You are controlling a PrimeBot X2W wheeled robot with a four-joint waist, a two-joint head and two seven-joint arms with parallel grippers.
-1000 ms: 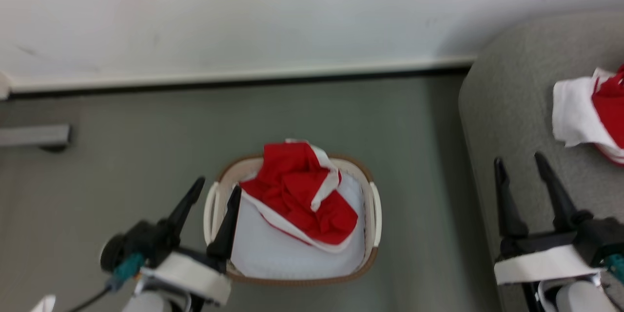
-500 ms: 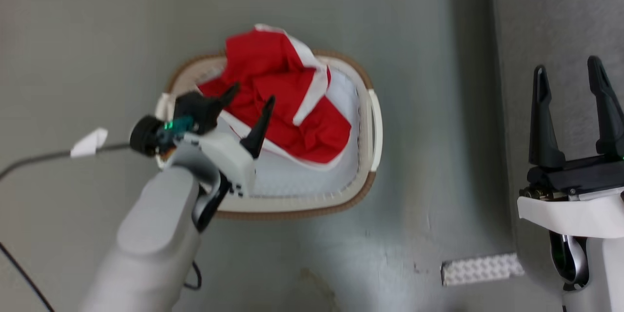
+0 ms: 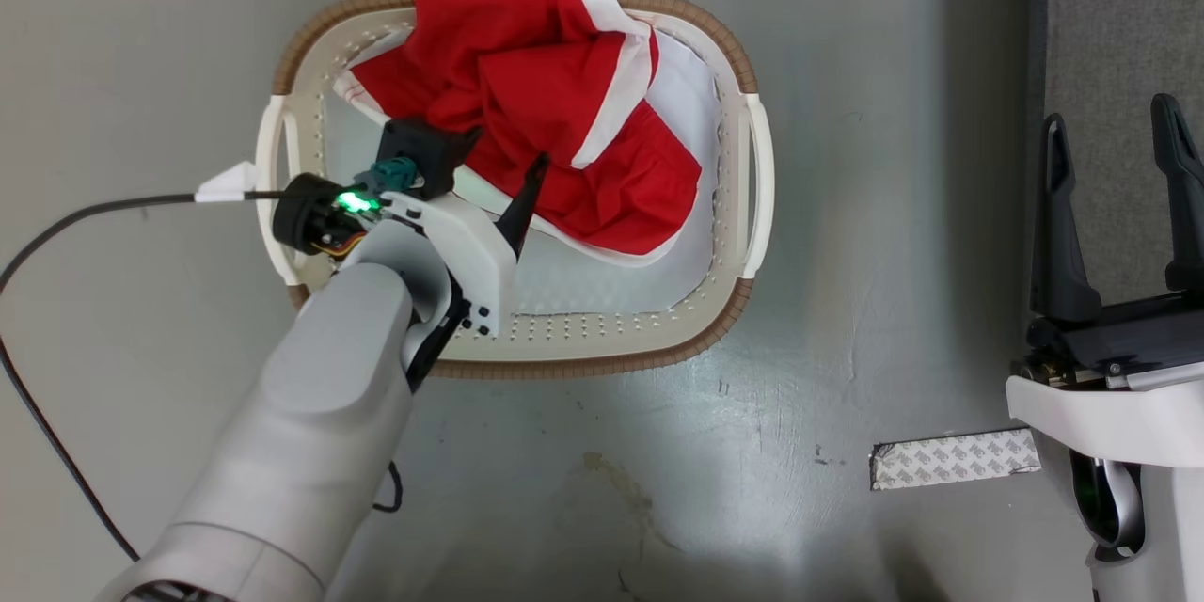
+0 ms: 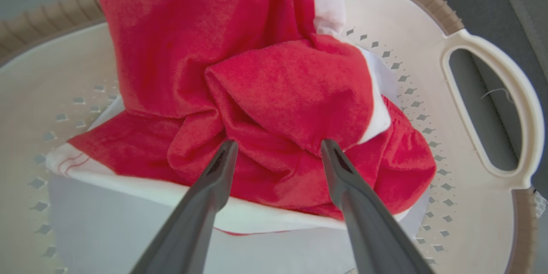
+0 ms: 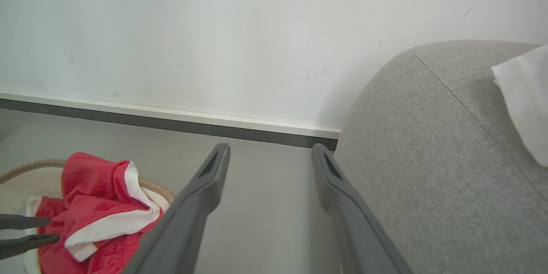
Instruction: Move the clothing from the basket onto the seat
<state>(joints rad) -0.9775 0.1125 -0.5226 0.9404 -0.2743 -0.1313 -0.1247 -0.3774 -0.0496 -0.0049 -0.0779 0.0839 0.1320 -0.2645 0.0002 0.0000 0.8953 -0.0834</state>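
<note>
Head view: left hand over the basket, right hand idle beside the seat.

The basket (image 3: pixel 583 343) stands on the grey floor (image 3: pixel 847 207). The clothing (image 3: pixel 546 66), red with white panels, lies bunched in the basket's far half and overhangs the far rim. The left hand (image 3: pixel 489 165) reaches in from the near-left rim with its fingers spread, and one dark finger (image 3: pixel 527 202) lies at the near edge of the red fabric. A black cable (image 3: pixel 56 226) runs from the left wrist across the floor. The right hand (image 3: pixel 1110 118) is at lower right, with its fingers parted, empty and pointing up, in front of the grey seat (image 3: pixel 1129 9). A tape strip (image 3: pixel 955 458) lies on the floor near the right hand.
</note>
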